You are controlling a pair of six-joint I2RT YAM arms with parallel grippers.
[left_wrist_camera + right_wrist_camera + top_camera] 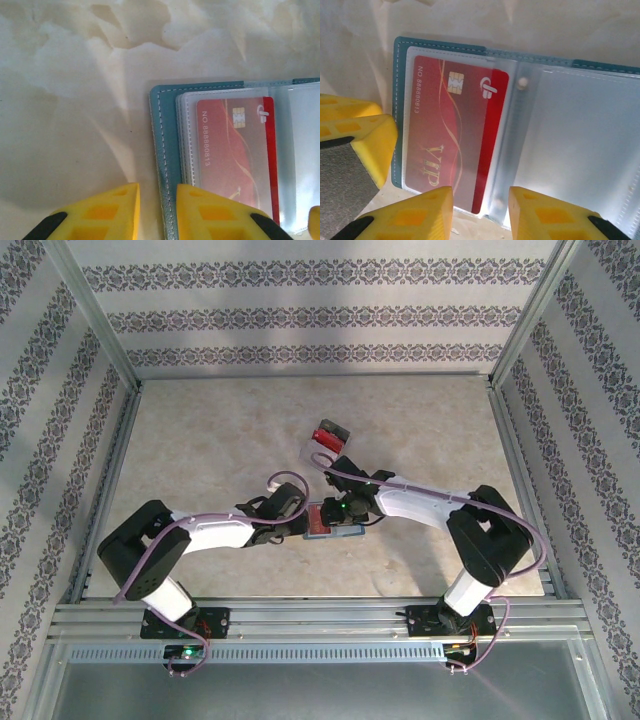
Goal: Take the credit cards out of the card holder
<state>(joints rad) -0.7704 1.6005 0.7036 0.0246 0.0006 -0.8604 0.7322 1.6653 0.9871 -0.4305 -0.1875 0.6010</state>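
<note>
Both parted, the right gripper is facing the red card end-on while the left gripper is straddling the card holder's left edge.

Marbled beige tabletop, floral-striped walls, aluminium frame.

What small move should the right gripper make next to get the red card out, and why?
Probably close the right gripper on the red card. The card's near corner shows between the open jaws, and the left gripper straddles the edge of the card holder, seemingly to steady it.
</note>
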